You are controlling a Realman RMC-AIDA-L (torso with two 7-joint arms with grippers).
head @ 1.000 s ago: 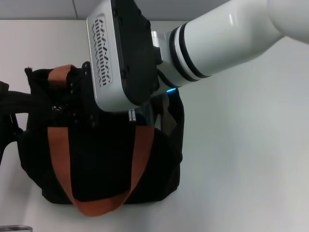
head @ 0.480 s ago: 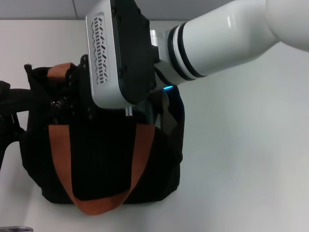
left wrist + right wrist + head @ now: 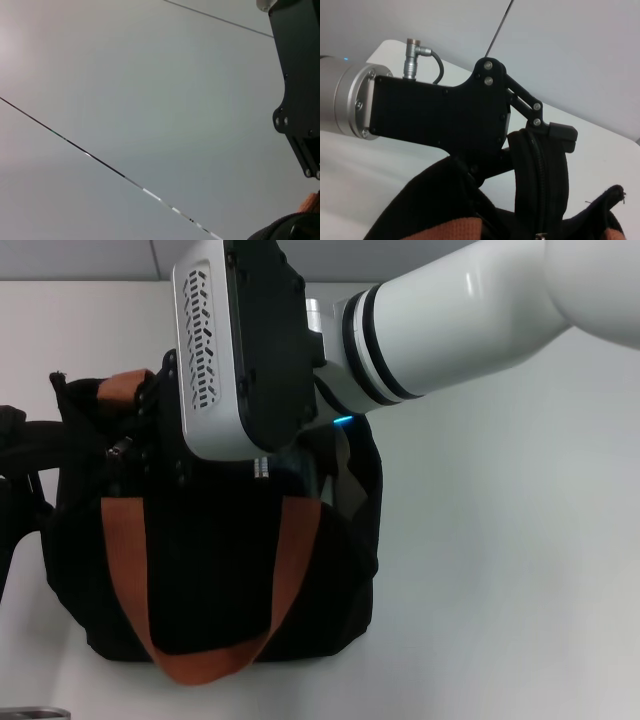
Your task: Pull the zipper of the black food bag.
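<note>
Resting on the plain white surface [image 3: 500, 590], the large boxy black fabric food bag [image 3: 220, 580] lies with its orange-brown webbing strap handle [image 3: 125, 580] draped across the near face. This position presents the bag top to both arms. The right end effector [image 3: 555, 137], a black linkage unit on a silver wrist cuff, is clamped over the raised rim at the left end of the bag. This grip is judged to anchor the fabric and tension the black zip track [image 3: 540, 190], so that a pull moves the slider and not the whole bag. The right end effector [image 3: 140, 445] hangs directly over the bag top, near the left end. Beyond the white and black wrist housing [image 3: 215, 350] of that arm, it is closed on the rim. The small silver-grey metal zipper pull is visible on the black zip track, beside that housing. A small cyan indicator light [image 3: 345, 422] is lit on the right arm. No brand, label or legible writing appears on the bag or either arm.
</note>
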